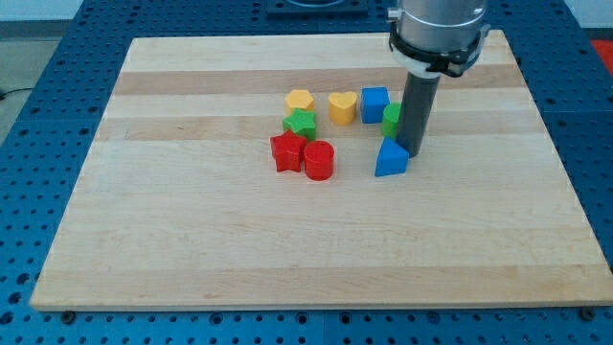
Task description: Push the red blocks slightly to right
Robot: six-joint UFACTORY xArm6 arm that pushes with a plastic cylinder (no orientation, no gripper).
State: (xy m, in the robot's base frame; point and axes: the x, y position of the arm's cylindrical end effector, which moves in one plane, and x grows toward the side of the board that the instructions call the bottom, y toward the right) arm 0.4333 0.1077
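Note:
A red star block (286,152) and a red cylinder block (318,160) sit side by side, touching, near the middle of the wooden board (192,240). The dark rod comes down from the view's top, and my tip (413,153) rests on the board right of the red blocks, about a hundred pixels from the cylinder. My tip is just right of the blue triangle block (390,159), touching or nearly touching it.
A green star block (300,123) sits just above the red ones. A yellow block (300,100), a yellow heart block (342,106) and a blue cube (374,103) lie in a row above. A green block (391,119) is partly hidden behind the rod.

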